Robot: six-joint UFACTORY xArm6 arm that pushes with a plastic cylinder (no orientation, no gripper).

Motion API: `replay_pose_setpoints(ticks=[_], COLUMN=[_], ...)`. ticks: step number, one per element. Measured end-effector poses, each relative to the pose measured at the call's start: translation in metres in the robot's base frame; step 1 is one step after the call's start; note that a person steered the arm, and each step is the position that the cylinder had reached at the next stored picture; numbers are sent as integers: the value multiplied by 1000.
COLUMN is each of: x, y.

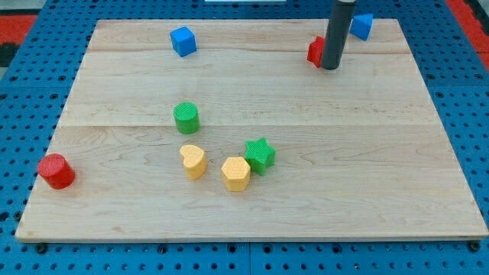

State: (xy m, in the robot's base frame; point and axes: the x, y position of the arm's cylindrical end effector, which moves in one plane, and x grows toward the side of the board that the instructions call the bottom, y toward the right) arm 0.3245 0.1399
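While my tip [330, 67] sits at the wooden desk's [306, 206] top right, a small red block [315, 51] touches its left; the end effector is a bare rod, clamping nothing.

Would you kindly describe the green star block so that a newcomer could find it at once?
Start at the wooden board and look just below its middle, where three blocks cluster. The green star sits at the cluster's right, touching the yellow hexagon. It alone has points; the other green block is a cylinder.
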Motion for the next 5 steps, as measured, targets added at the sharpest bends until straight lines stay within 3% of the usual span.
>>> replay_pose_setpoints(ticks=[1, 3, 5], x=[36, 50, 117], y=[-13, -60, -152])
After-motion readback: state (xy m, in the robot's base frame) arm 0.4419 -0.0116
